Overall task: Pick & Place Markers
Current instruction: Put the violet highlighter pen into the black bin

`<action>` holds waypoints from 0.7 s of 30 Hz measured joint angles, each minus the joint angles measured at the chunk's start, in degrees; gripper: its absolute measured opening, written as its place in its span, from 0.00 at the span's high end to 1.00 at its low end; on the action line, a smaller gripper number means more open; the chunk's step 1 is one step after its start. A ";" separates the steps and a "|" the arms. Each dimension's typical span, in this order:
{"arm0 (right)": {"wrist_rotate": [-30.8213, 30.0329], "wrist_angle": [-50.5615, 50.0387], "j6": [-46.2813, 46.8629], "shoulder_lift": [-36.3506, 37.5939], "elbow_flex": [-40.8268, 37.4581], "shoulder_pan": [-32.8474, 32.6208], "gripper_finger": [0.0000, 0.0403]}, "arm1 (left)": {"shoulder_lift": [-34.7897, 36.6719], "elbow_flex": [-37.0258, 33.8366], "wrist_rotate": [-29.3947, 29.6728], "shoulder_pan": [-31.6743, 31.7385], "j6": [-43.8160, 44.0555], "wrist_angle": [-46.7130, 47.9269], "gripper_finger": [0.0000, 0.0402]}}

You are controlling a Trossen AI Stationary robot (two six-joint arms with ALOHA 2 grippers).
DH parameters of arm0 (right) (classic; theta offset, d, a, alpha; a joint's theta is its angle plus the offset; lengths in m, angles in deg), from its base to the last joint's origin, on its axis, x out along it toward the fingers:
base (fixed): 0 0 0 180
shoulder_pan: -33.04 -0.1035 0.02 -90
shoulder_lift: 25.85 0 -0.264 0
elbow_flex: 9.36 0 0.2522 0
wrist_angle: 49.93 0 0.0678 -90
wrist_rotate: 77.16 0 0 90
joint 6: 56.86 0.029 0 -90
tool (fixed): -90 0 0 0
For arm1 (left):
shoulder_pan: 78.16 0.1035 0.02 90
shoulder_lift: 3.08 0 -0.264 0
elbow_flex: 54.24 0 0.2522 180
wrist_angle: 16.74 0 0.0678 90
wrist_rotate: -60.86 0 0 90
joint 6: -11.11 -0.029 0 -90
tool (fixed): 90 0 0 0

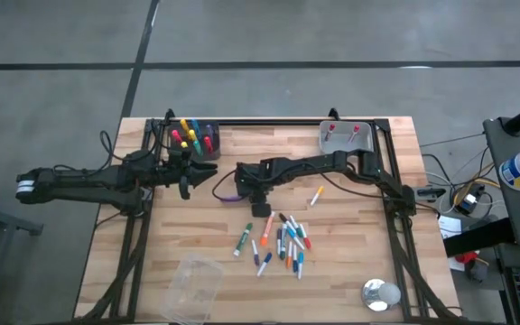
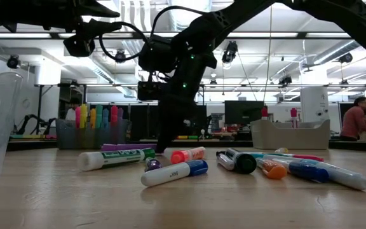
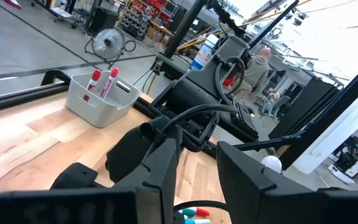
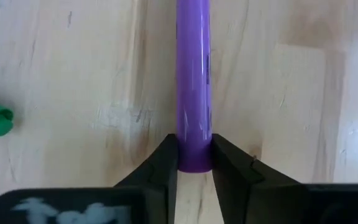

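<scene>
The purple marker (image 4: 194, 81) lay flat on the desk (image 1: 350, 262), just left of centre in the overhead frame, and my right fingers (image 4: 194, 171) pressed against both sides of its end, clenched on it. Below and to the right the other markers (image 1: 283, 244) lay scattered loose. My left fingers (image 1: 204, 171) hung partly parted and grasped nothing, at centre left near the dark bin (image 1: 199, 137) of upright markers. A grey tray (image 1: 347, 137) sat at the upper right.

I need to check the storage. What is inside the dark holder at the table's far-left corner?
The dark holder holds upright markers in yellow, pink and red. How deep they sit is hidden by its walls; the left gripper hangs beside it.
</scene>
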 joint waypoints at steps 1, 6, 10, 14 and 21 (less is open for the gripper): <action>0.13 -0.13 0.02 0.04 0.29 0.01 0.82 | -0.04 0.00 -0.01 0.00 0.36 0.01 0.73; 1.72 -0.17 0.57 0.24 0.37 -0.01 0.82 | -0.07 0.00 0.00 0.00 0.27 -0.28 0.73; 5.92 -0.06 2.80 0.98 0.37 -0.01 0.82 | -0.02 0.02 0.00 0.00 -0.86 -2.00 0.73; 8.59 0.38 3.83 3.15 0.40 -0.01 0.82 | 0.11 0.02 0.00 0.00 -3.05 -5.45 0.73; 9.73 1.10 5.03 10.14 0.46 0.01 0.82 | 1.16 0.70 0.00 0.01 -7.55 -10.11 0.73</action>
